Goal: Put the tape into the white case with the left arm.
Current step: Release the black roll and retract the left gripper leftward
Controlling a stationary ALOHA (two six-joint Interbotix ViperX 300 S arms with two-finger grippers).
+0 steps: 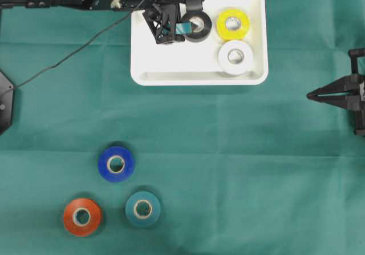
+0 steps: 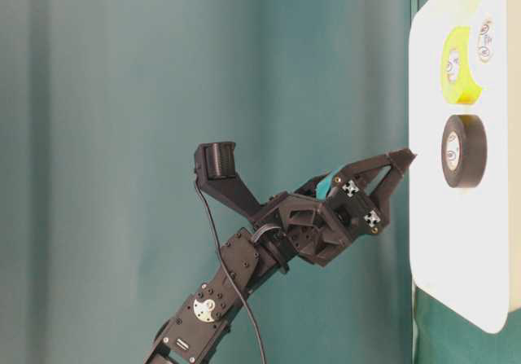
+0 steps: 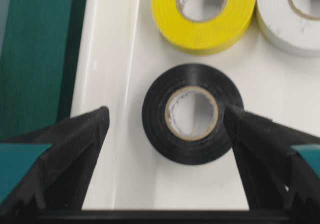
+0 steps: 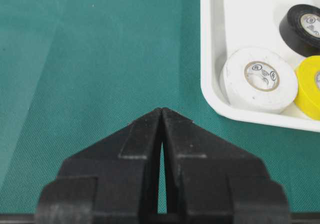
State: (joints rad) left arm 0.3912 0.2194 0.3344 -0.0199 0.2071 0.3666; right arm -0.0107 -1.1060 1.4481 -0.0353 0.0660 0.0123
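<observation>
The white case (image 1: 142, 67) lies at the top middle of the green cloth. Inside it, a black tape (image 1: 197, 25) lies flat beside a yellow tape (image 1: 232, 24) and a white tape (image 1: 235, 57). My left gripper (image 1: 185, 21) hangs over the case's left part, open. In the left wrist view the black tape (image 3: 192, 113) rests on the case floor (image 3: 125, 174) between my spread fingers (image 3: 85, 144); the right fingertip overlaps its edge and the left one stands well clear. My right gripper (image 4: 161, 111) is shut and empty at the right edge.
Blue tape (image 1: 116, 164), orange-red tape (image 1: 82, 216) and teal tape (image 1: 142, 208) lie on the cloth at the lower left. A thin black cable (image 1: 74, 52) runs from the left arm across the upper left. The right gripper (image 1: 311, 95) points left.
</observation>
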